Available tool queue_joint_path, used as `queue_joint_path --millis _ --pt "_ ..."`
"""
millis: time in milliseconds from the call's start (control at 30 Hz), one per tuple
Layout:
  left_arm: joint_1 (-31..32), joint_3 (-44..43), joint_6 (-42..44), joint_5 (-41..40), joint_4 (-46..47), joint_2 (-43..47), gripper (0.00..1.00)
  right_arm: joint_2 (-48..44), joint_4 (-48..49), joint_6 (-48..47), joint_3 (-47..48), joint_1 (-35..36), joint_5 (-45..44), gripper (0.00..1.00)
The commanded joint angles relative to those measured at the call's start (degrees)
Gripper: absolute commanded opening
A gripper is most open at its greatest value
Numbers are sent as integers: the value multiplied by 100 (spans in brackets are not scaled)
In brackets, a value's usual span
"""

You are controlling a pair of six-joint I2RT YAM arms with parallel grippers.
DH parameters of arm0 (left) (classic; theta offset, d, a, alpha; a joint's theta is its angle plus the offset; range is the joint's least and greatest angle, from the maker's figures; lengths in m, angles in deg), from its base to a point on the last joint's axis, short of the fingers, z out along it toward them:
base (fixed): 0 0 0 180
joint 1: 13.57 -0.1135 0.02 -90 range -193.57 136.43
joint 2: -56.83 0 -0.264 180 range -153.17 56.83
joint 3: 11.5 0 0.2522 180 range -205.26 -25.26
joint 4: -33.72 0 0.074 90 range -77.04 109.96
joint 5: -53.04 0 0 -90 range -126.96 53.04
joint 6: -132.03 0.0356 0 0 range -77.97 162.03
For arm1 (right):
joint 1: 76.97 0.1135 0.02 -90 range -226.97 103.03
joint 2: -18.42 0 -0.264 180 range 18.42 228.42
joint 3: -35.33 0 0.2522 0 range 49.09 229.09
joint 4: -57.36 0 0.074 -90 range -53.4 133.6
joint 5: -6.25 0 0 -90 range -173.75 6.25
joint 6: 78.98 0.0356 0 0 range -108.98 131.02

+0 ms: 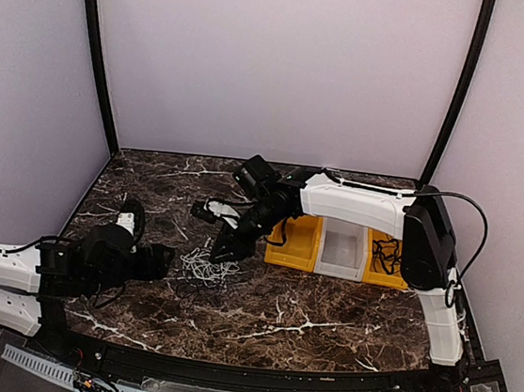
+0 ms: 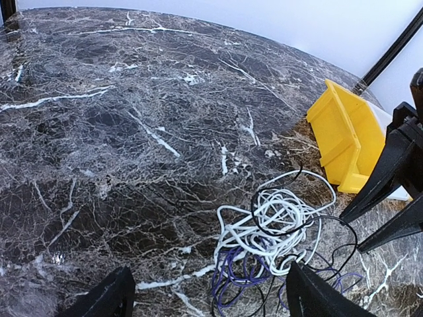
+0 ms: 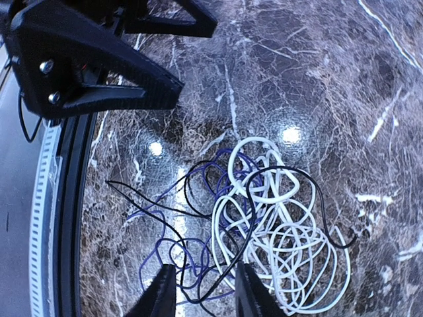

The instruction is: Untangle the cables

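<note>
The cables (image 1: 201,267) lie in one tangled clump on the marble table: white loops (image 3: 284,244), purple strands (image 3: 165,247) and thin black strands (image 3: 198,198). My right gripper (image 3: 205,297) hangs just above the clump's purple and black side. Its jaws stand partly apart, with black and purple strands running loose through the gap, none pinched. From above it (image 1: 229,248) points down at the clump's right edge. My left gripper (image 2: 211,300) is wide open and low over the table, with the clump (image 2: 274,231) in front of it, toward its right finger (image 2: 317,297). Nothing is held.
To the right of the clump a yellow bin (image 1: 298,242), a white bin (image 1: 341,252) and another yellow bin (image 1: 385,259) holding black cords stand in a row. The right arm's dark fingers (image 2: 390,172) are at the right edge of the left wrist view.
</note>
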Motion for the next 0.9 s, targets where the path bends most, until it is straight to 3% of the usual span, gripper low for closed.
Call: queue_joint_path --millis 0,67,100,333,600,733,867 --pt "-38 165 376 179 601 72 82 114 -161 191 266 65 151 16" --pt "-31 240 767 533 1073 46 82 38 -156 224 277 61 142 1" --pt "-28 308 1014 735 1251 31 82 -21 -149 235 282 65 136 0" --pt "57 651 2045 1101 2963 -430 81 -352 -226 349 387 65 274 0" --pt "80 629 2591 1532 3766 -1028 80 -637 -244 368 219 65 379 0" --pt "90 685 3071 1405 4697 -1329 80 -799 -270 379 224 64 705 0" --pt "94 366 3763 1379 5640 -2219 76 -1027 -279 402 278 61 948 0"
